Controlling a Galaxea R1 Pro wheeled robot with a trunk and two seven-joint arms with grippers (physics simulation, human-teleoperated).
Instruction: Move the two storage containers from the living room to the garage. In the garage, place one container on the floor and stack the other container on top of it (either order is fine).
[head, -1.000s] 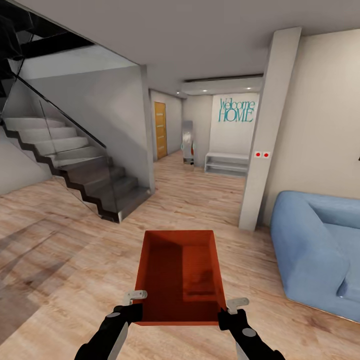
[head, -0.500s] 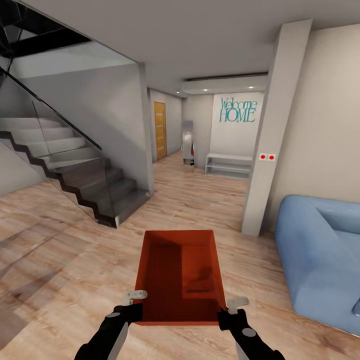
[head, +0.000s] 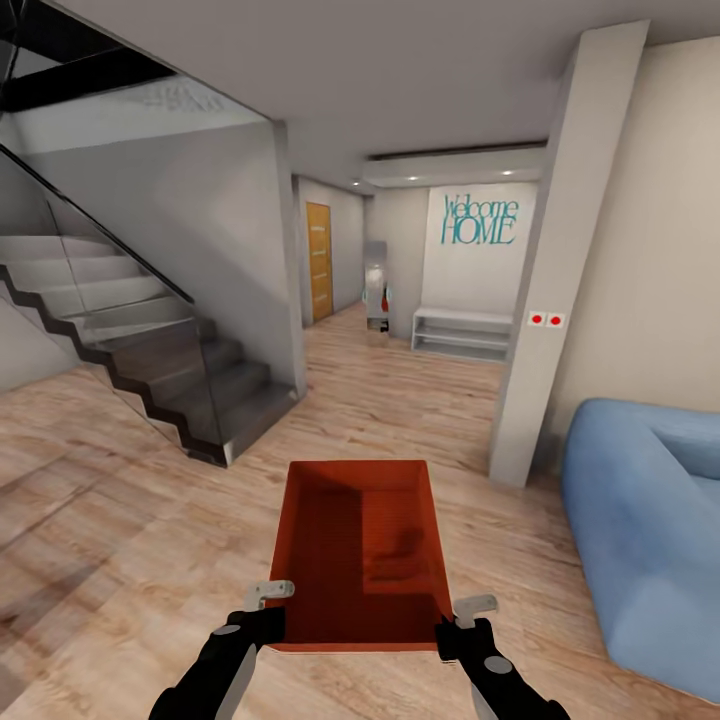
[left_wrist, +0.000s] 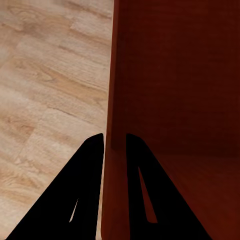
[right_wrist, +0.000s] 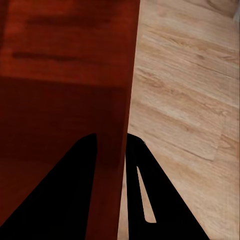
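Head view shows an orange-red storage container (head: 362, 553) in the lower middle of the frame, held out over the light wood plank floor (head: 120, 520) of the living room. It is lidless, with thin walls, and its long axis runs away from the camera. The left gripper (head: 268, 608) sits at the near left corner of the bin and the right gripper (head: 462, 618) at the near right corner, both at the bottom edge of the frame with their black arms below them.

Left wrist view shows the two black fingers (left_wrist: 82, 195) of that gripper straddling the thin side wall of the container (left_wrist: 175, 90), one finger outside over the planks and one inside the bin, closed onto the wall. Right wrist view shows the same grasp mirrored: black fingers (right_wrist: 65, 200) either side of the other side wall of the container (right_wrist: 65, 65), pinching it, with wood flooring (right_wrist: 190, 100) beyond.

Around the bin in the head view, a staircase (head: 140, 350) with dark risers and a glass balustrade fills the left of the frame. A blue sofa (head: 650, 520) lies at the lower right, just beside a pale square pillar (head: 560, 260) that carries two small red switches (head: 547, 320). Beyond, in the upper middle of the frame, a hallway leads to a wooden door (head: 319, 260), a white low shelf (head: 462, 334) and a wall with teal "Welcome HOME" lettering (head: 480, 220).
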